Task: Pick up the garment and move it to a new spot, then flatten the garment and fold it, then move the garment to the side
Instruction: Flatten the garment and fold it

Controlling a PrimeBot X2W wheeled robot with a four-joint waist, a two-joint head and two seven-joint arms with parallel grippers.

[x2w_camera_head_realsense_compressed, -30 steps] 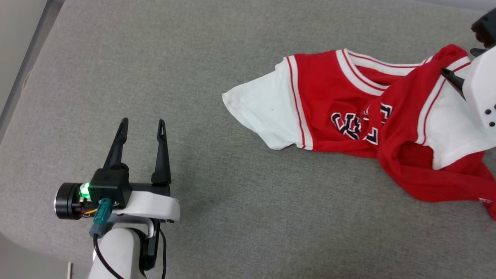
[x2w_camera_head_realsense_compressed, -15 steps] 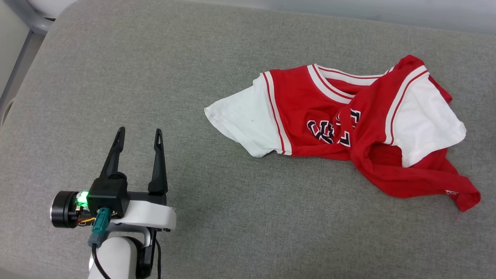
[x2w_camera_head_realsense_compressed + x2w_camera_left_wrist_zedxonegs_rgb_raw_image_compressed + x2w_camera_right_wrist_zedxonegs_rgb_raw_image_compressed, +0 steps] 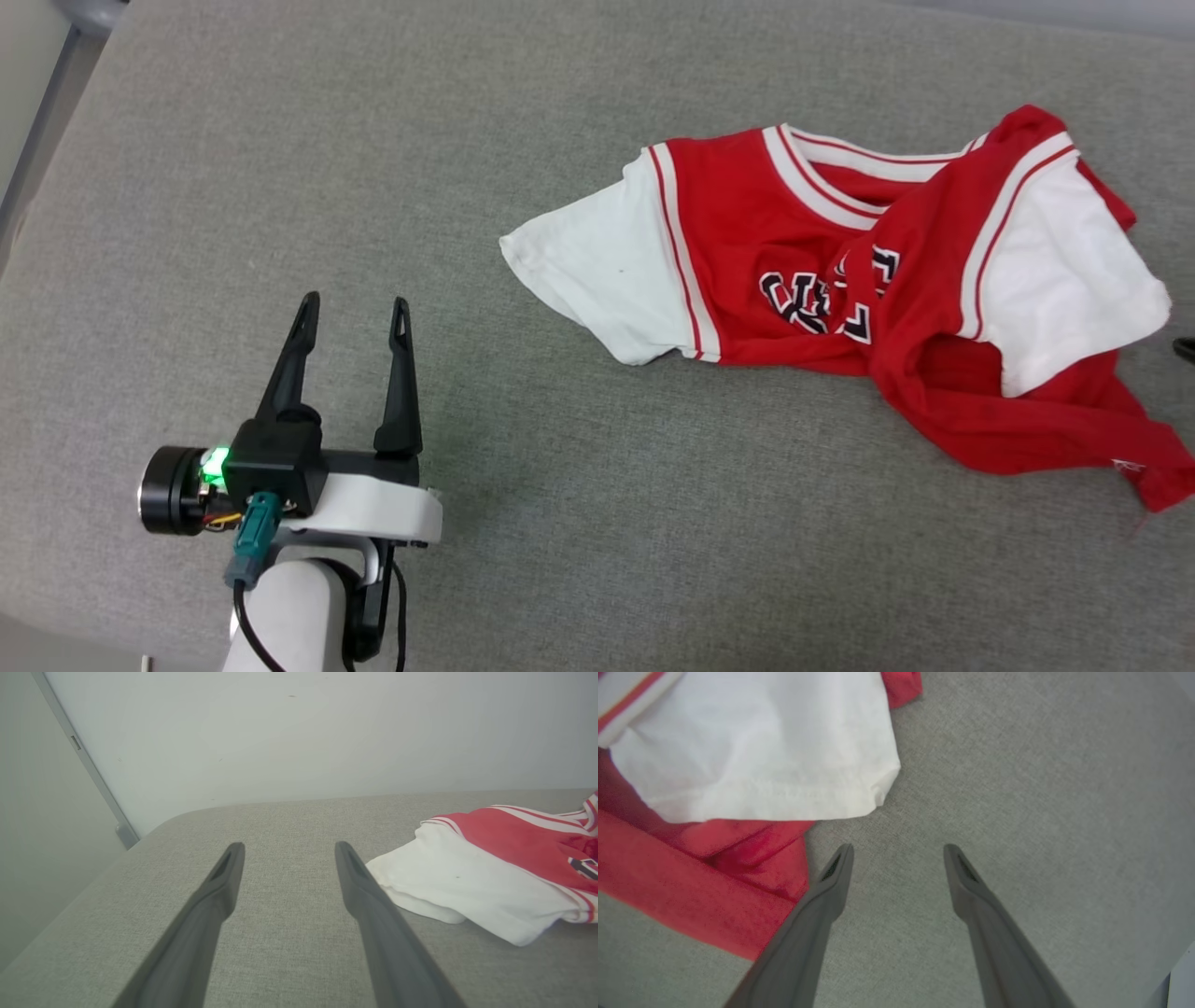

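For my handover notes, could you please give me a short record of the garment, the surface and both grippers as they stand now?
surface: grey fabric-covered surface
garment: red jersey T-shirt, lying crumpled and twisted, one white sleeve spread towards the robot's left
left gripper: open, empty, apart from the garment, on its left
right gripper: open, nothing between its fingers, over bare surface right beside the garment's other white sleeve
task stage: not yet flattened or folded

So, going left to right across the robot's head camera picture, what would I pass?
The left claw, then the garment: its white sleeve, red lettered chest, other white sleeve.
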